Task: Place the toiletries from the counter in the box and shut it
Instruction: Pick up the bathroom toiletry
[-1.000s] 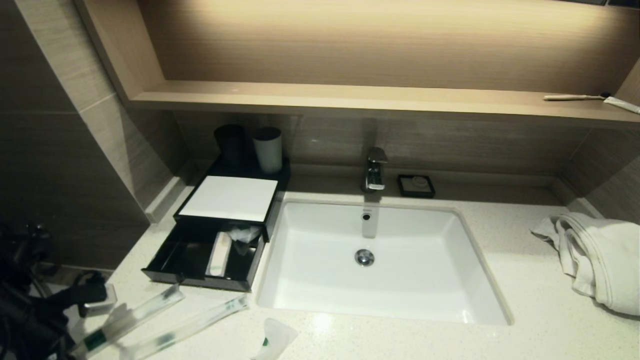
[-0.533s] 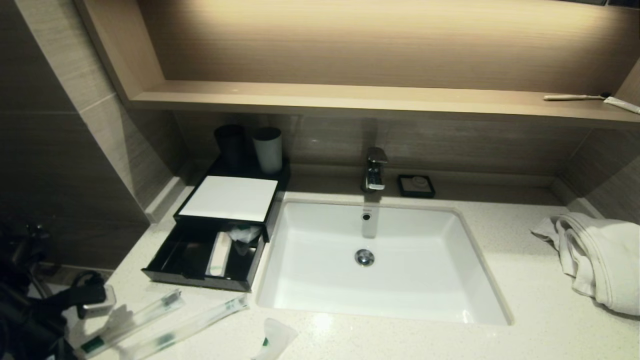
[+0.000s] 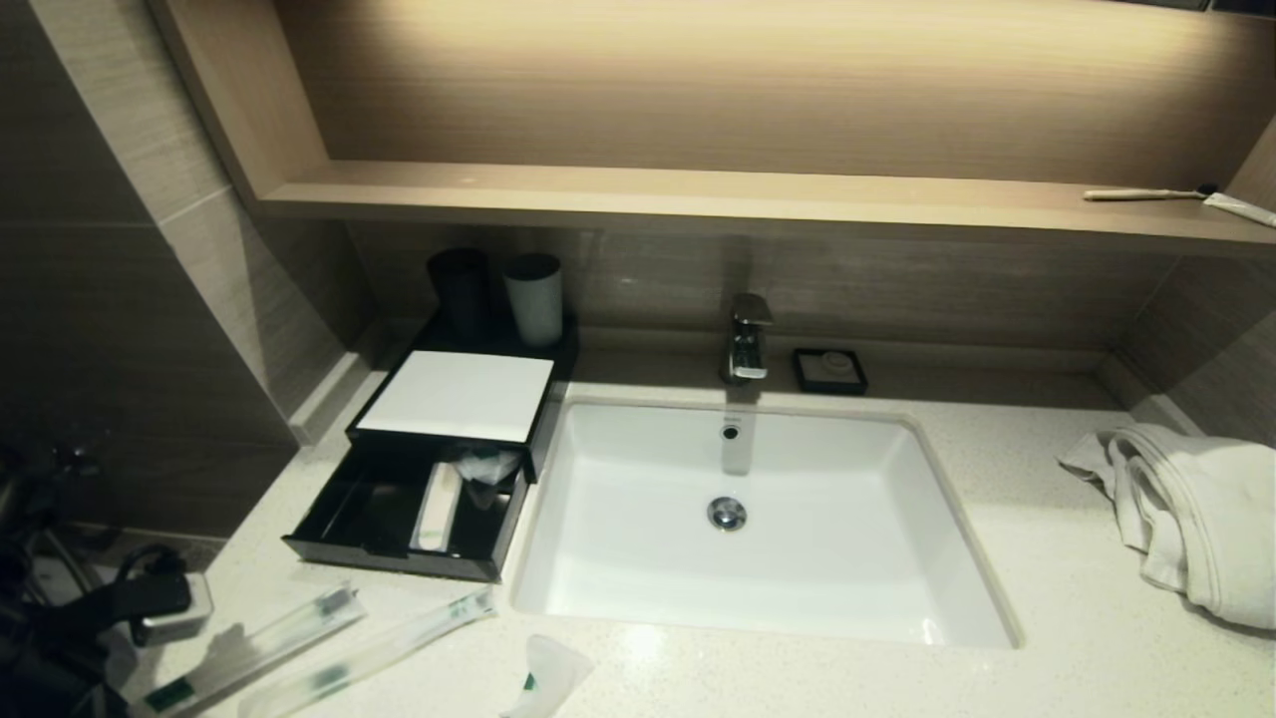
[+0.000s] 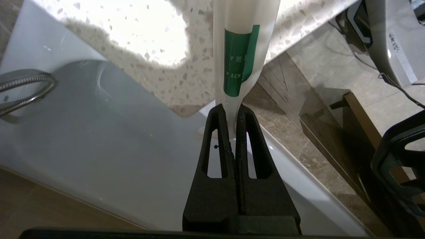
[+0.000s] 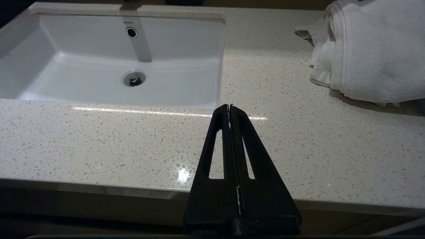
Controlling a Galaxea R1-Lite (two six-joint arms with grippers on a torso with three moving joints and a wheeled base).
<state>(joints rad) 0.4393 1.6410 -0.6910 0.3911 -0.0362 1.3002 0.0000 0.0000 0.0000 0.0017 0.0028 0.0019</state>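
- L hand (image 4: 235,111) sits at the near-left corner of the bench (image 3: 1047,558), pressed together on the very end of a clear sachet w/ green label (image 4: 240,63). The sachet stretches out from the tips over the speckled bench edge.
- R hand (image 5: 229,107) is pressed together w/ nothing in it, parked in front of the bench, between sink (image 3: 638,479) and towel (image 3: 1191,509). It doesn't show in the head view.
- Box (image 3: 399,519) is a black drawer, pulled open, left of the sink, w/ a couple of items already inside. One more long sachet lies on the bench near its front, plus a crumpled wrapper (image 3: 546,676) at the near edge.
- Risk: the pinch is only on the thin film end, so the pkt could slip out or swing on the lift, prob. dropping off the bench edge to the floor.
- Risk: a long floppy pkt could catch the drawer's front wall or end up lying across it, which would block closing.
- Hard to tell: which of the long sachets in the head view is the held one, as the L hand is mostly a dark mass at the frame corner. Sachet contents unclear. Label text only partly legible.
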